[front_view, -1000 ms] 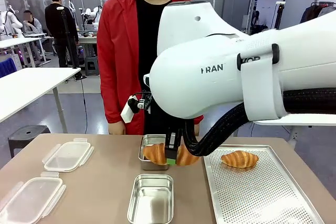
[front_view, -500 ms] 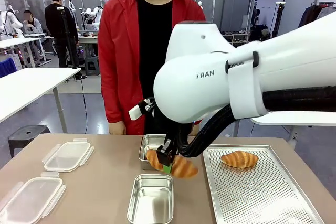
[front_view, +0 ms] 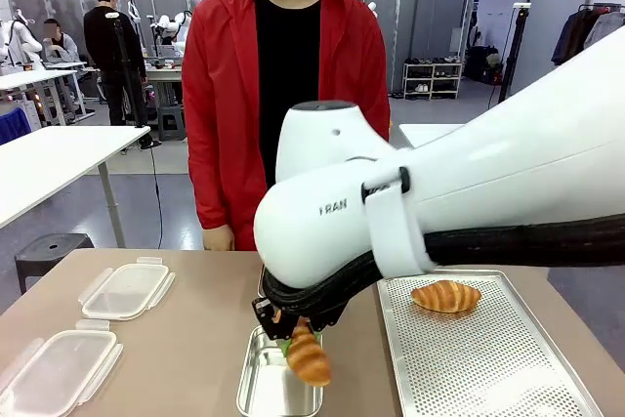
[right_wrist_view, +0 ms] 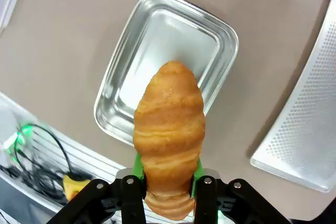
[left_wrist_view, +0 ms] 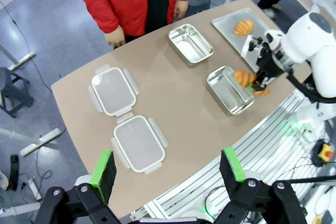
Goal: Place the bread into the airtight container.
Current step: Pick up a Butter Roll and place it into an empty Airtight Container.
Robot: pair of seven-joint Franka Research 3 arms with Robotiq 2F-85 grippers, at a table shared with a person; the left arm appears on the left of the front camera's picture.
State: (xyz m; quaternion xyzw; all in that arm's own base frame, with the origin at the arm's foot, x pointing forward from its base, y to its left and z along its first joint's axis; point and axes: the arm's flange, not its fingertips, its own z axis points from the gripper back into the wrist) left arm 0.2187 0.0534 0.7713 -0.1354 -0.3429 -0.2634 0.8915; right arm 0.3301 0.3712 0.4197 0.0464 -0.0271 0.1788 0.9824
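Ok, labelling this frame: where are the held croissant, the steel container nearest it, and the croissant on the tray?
held croissant (right_wrist_view: 169, 129), right wrist view, middle of its crust.
steel container (right_wrist_view: 157, 40), right wrist view, bare floor.
tray croissant (front_view: 445, 296), front view, its centre.

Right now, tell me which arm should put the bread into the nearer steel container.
Right. Its tool is shut on the croissant, hanging over that steel container. The left tool stands open and empty, high up and far from both.
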